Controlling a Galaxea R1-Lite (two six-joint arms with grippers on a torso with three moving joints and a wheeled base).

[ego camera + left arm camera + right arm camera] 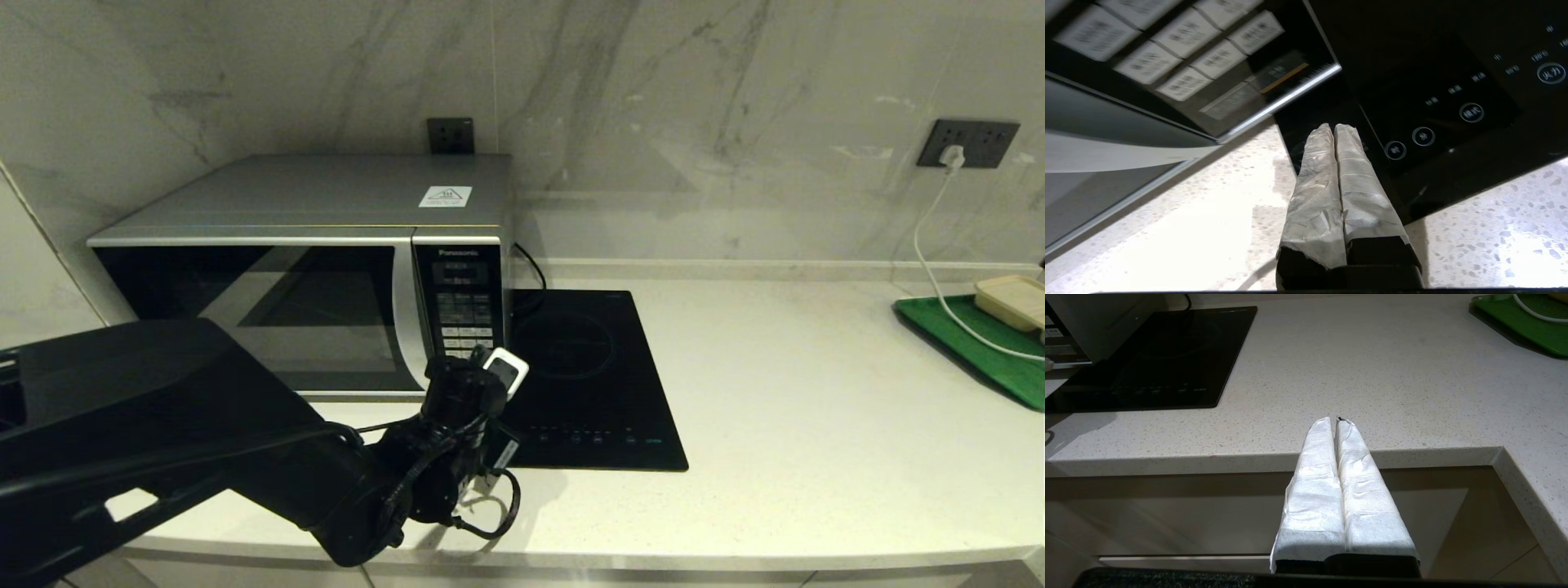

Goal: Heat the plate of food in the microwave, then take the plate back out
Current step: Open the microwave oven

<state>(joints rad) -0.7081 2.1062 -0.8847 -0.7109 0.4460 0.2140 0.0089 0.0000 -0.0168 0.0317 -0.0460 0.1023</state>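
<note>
Microwave: large silver Panasonic microwave with dark glass door, left of centre in the head view, door closed, keypad panel on its right side.
Left gripper: paper-wrapped fingers pressed together, holding nothing; in the head view just below the keypad's lower edge, at the microwave's front right corner.
Reason for pose: closed fingers make a single blunt tip, likely suited to pressing a keypad button; a judgement only.
Relation to hand: in the left wrist view keypad buttons lie at upper left, near the fingertips but apart; no contact visible.
Plate of food: not visible in any view; possibly behind the dark door, cannot tell.
Right gripper: wrapped fingers pressed together, empty, hanging in front of the white speckled stone counter, idle.
Nearby: flat black induction hob right of the microwave; green tray at far right with a beige lidded box.
</note>
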